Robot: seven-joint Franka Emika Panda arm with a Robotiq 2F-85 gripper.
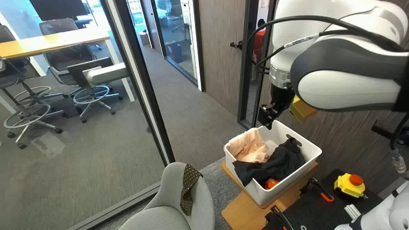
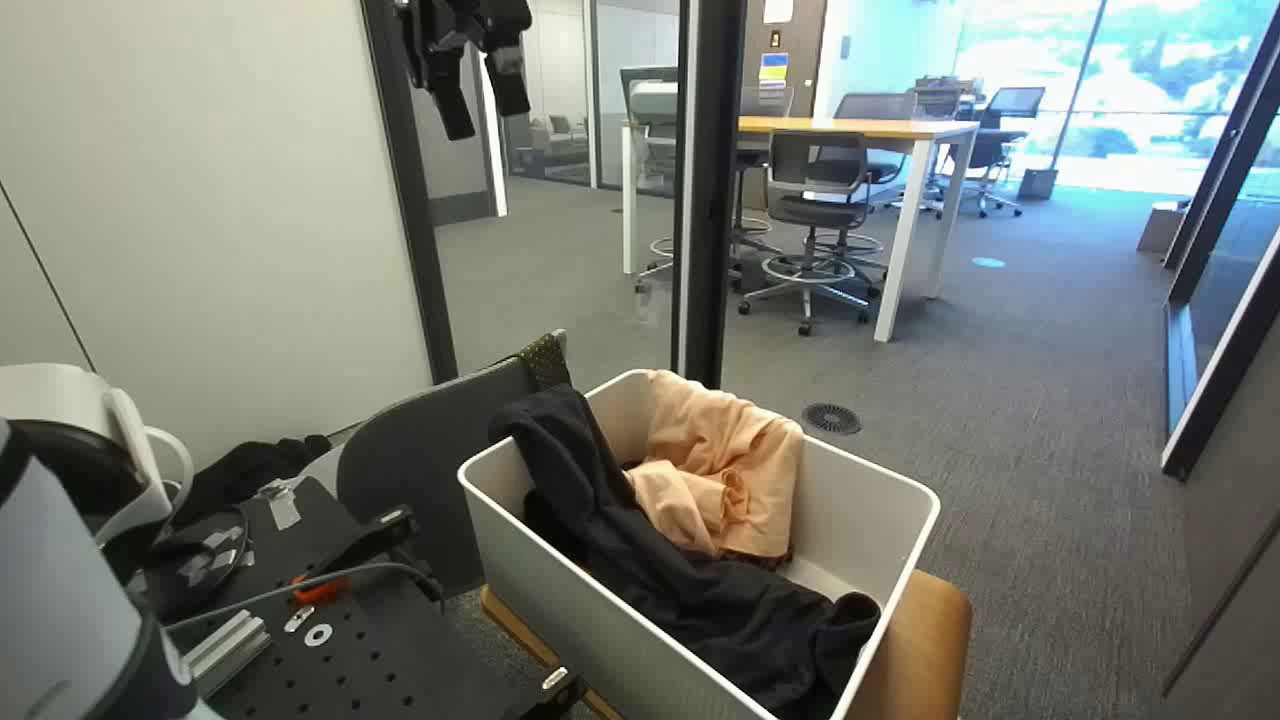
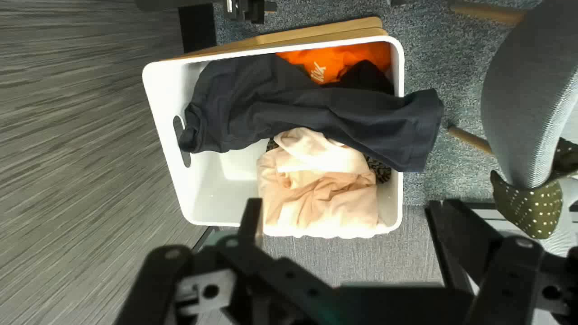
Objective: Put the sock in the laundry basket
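The sock, a dark olive-brown dotted cloth (image 1: 190, 188), hangs limp over the back of the grey chair. It also shows in the other exterior picture (image 2: 545, 362) and at the right edge of the wrist view (image 3: 533, 210). The white laundry basket (image 1: 279, 131) stands beside the chair and shows in an exterior view (image 2: 590, 620) and the wrist view (image 3: 167, 97). My gripper (image 1: 266, 119) is above the basket's far rim, fingers pointing down. Its fingers are spread wide and empty in the wrist view (image 3: 347, 205). It also shows high in an exterior view (image 2: 487, 115).
The basket holds a black garment (image 3: 293, 106), a peach cloth (image 3: 316, 194) and an orange item (image 3: 329, 61). It rests on a wooden stool (image 1: 241, 207). The grey chair (image 1: 204, 204) stands by a glass wall frame (image 1: 150, 105). A black perforated table (image 2: 330, 650) adjoins the basket.
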